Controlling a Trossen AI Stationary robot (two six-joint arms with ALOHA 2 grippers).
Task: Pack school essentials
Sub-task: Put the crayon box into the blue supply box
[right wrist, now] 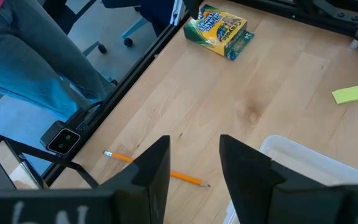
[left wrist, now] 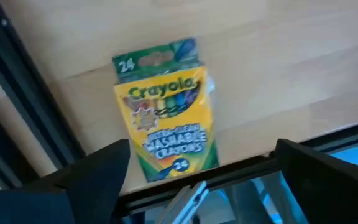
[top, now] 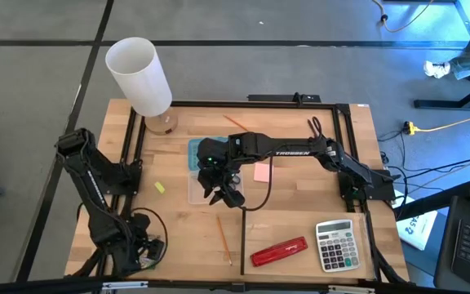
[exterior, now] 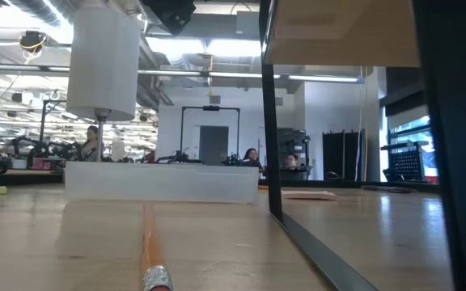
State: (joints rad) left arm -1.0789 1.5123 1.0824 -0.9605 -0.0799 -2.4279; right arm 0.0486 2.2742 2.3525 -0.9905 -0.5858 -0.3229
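The crayon box (left wrist: 166,112) is seen lying flat on the tabletop (left wrist: 278,56), directly ahead of the left gripper (left wrist: 204,180) and framed between its two dark fingers, which are spread wide with nothing held between them. In the left wrist view the box's long axis runs from the upper centre of the frame down toward the lower centre, slightly tilted, its lower end close to the tabletop's edge. The left arm, at the lower left of the high view, is judged much the nearer to it.

The box is flat printed card, glossy yellow with green ends, rectangular with crisp corners. In the right wrist view it (right wrist: 221,29) shows in the upper centre of the frame, well apart from the right gripper (right wrist: 194,171), whose fingers stand partly apart and grasp nothing visible.

An orange pencil (right wrist: 157,169), thin and straight, lies on the pale grained wood just beyond the right gripper. A clear plastic container (top: 198,175) sits at the centre of the high view, a pink sticky-note pad (top: 262,172) just right of it.
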